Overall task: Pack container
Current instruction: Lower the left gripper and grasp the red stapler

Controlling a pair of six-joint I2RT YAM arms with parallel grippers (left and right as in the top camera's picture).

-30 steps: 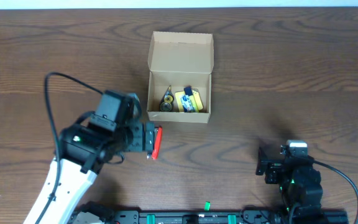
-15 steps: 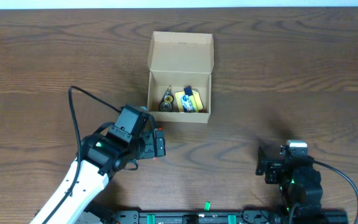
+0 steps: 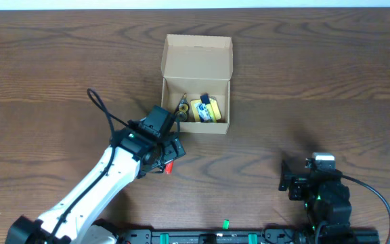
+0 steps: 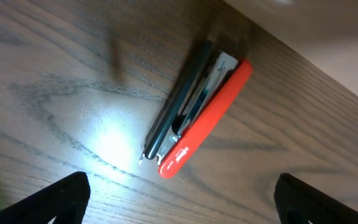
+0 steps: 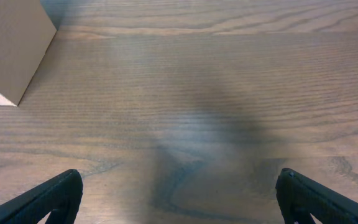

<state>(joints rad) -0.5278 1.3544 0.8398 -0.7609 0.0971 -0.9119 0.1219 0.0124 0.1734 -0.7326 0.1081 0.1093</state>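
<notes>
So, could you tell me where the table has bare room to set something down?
Free: right of the cardboard box, beyond the right hand, and the far left of the table. Crowded: just in front of the box, where the left hand hovers over the red stapler.

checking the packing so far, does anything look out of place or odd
Only the red stapler: it lies on the table outside the cardboard box, under the open left fingers. Nothing spilled or damaged.
</notes>
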